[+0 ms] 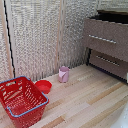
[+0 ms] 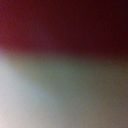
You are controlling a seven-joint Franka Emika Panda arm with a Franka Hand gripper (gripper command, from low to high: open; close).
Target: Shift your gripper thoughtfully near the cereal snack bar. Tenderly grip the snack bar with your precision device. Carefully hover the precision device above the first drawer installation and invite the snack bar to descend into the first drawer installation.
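Observation:
The upper brown wooden drawer [image 1: 112,31] with a long silver bar handle [image 1: 102,39] is in the cabinet at the exterior view's right. It looks pulled out, with a dark opening along its top. The cereal snack bar is not visible in either view. The gripper does not show in the exterior view. The wrist view is a close blur, dark red over one half and pale grey over the other, with no fingers visible.
A lower brown drawer [image 1: 107,61] sits under the upper one. A small pink cup [image 1: 63,74] stands on the wooden floor near the curtain. A red bowl [image 1: 44,86] and a red basket with a blue rim [image 1: 22,100] are at the exterior view's left.

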